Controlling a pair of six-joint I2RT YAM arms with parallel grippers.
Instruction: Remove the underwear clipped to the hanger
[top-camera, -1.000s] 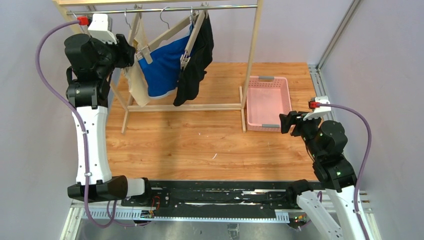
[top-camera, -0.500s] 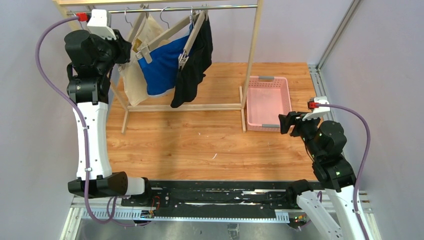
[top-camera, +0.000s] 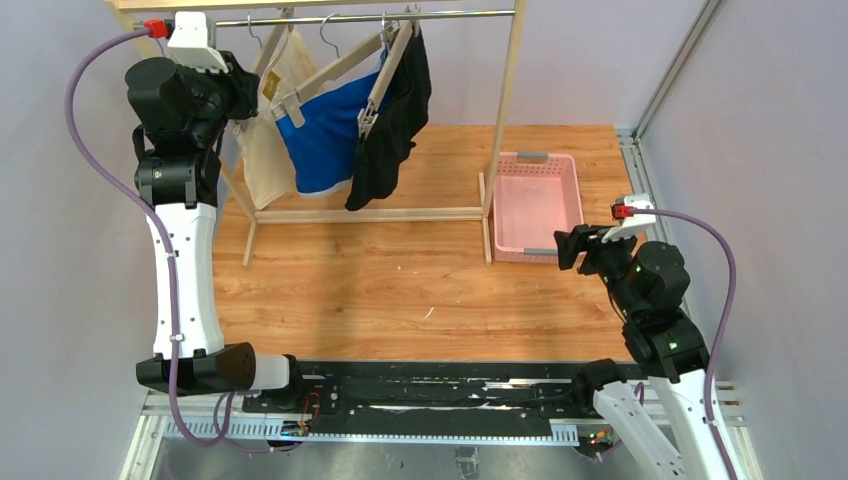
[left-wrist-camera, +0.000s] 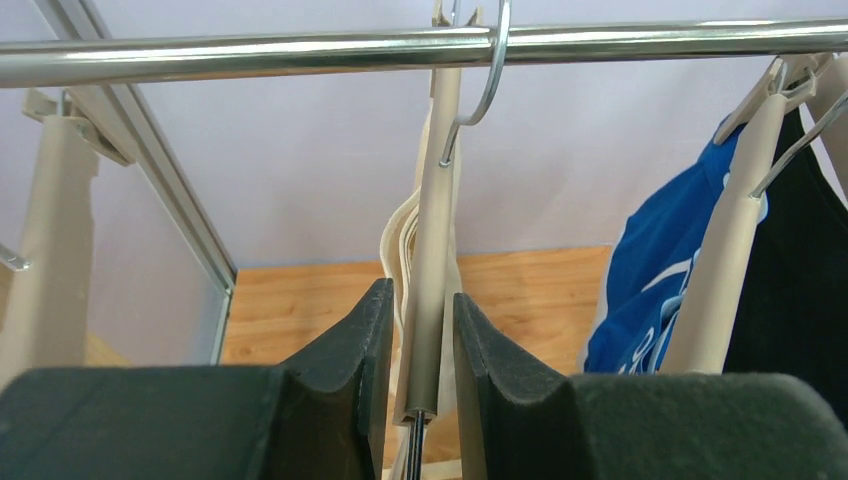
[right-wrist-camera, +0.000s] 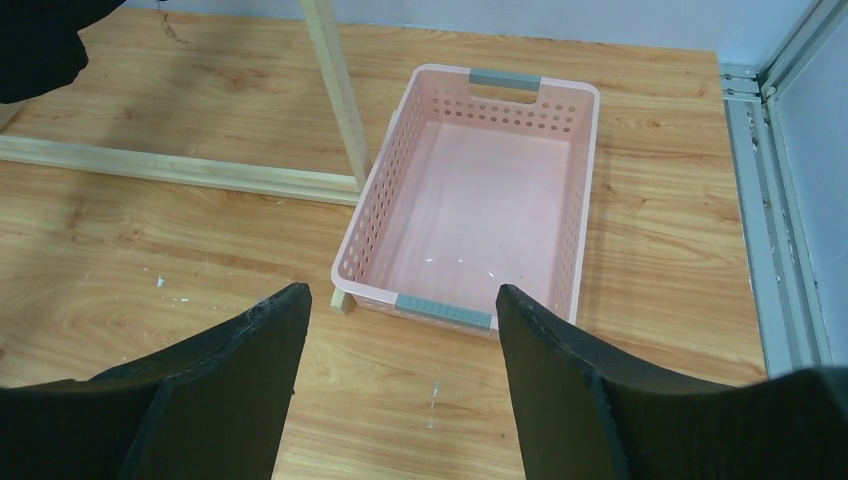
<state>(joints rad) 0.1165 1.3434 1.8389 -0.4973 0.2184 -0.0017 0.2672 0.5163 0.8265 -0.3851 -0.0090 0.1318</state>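
Three pieces of underwear hang clipped to beige hangers on the metal rail (top-camera: 350, 17): cream-white (top-camera: 262, 150) at the left, royal blue (top-camera: 325, 135) in the middle, black (top-camera: 392, 125) at the right. My left gripper (top-camera: 250, 92) is up at the rail's left end. In the left wrist view it (left-wrist-camera: 420, 335) is shut on the cream underwear's hanger bar (left-wrist-camera: 432, 260), with cream fabric (left-wrist-camera: 397, 240) behind it; blue (left-wrist-camera: 650, 270) and black (left-wrist-camera: 790, 260) hang to the right. My right gripper (top-camera: 565, 245) is open and empty, well above the table near the basket (right-wrist-camera: 400, 300).
The wooden rack's right post (top-camera: 505, 120) and base bar (top-camera: 370, 214) stand on the wooden table. A pink perforated basket (top-camera: 576, 190) sits right of the rack, empty in the right wrist view (right-wrist-camera: 385, 190). An aluminium frame rail (top-camera: 628, 160) runs along the right edge.
My left gripper has barely moved, with the hanger in it; the cream underwear hangs about where it did. The right arm has barely moved.
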